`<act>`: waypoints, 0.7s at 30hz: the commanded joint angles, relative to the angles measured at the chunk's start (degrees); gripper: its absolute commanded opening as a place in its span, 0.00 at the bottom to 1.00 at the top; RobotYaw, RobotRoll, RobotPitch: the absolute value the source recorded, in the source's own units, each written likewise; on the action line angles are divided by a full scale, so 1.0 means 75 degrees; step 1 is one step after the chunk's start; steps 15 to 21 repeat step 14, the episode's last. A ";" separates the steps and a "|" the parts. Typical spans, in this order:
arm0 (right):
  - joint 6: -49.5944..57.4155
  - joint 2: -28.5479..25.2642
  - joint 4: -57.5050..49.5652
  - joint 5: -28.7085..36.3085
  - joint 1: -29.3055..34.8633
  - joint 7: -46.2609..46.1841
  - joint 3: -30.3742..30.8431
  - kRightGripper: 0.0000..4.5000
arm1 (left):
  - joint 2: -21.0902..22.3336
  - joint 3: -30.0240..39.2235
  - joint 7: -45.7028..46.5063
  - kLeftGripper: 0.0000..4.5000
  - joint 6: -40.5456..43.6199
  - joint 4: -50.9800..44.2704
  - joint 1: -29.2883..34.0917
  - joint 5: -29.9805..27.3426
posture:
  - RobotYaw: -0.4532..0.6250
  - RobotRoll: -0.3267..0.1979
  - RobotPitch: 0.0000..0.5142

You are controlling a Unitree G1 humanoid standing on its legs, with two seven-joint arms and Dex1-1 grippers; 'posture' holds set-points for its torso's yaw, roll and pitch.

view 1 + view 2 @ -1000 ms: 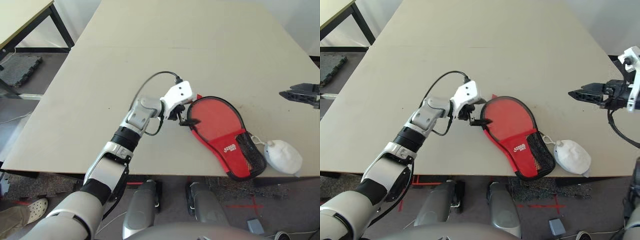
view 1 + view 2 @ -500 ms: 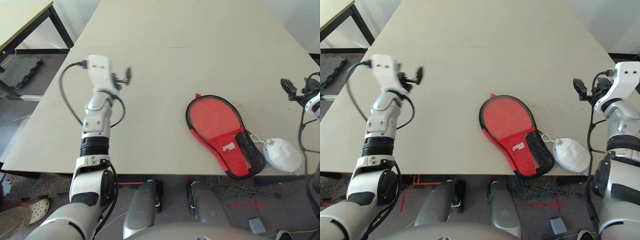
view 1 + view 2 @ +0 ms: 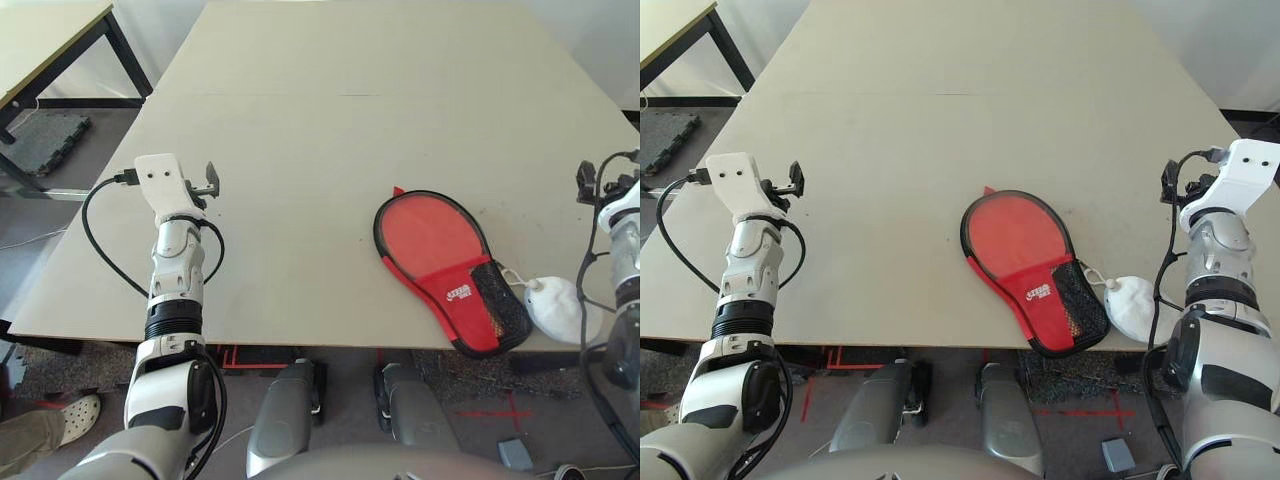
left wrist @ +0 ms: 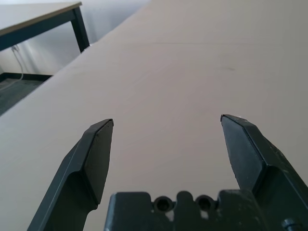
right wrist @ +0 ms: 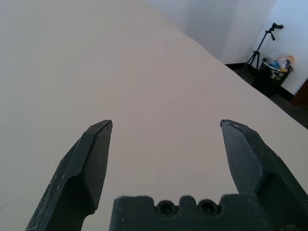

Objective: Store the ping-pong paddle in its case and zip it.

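The case point(image 3: 446, 268) lies flat near the table's front edge, right of centre, red side up. Its black zipper edging runs round the rim and its black mesh pocket point(image 3: 497, 300) points to the front right. The ping-pong paddle is hidden from view. My left gripper point(image 3: 211, 180) is raised over the table's left front part, far left of the case. In the left wrist view it point(image 4: 166, 125) stands open with only bare tabletop between its fingers. My right gripper point(image 3: 1168, 181) is up at the table's right edge, right of the case, and is also open point(image 5: 166, 126) and empty.
A grey-white rounded pouch point(image 3: 564, 309) on a cord lies against the case's right front end, at the table point(image 3: 330, 130) edge. A second table point(image 3: 45, 30) stands at the far left. A tripod point(image 5: 270, 30) and a bin stand beyond the table's far corner.
My left gripper has left the case's left rim and swung back to the table's left side. My right arm has drawn back to the right edge. The case lies as before.
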 commanded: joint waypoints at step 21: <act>-0.0012 0.0106 0.0202 0.0030 0.0061 -0.0033 -0.0103 0.99 | -0.0147 -0.0289 -0.0171 1.00 0.0061 -0.0351 0.0236 -0.0326 | 0.44 0.62 0.27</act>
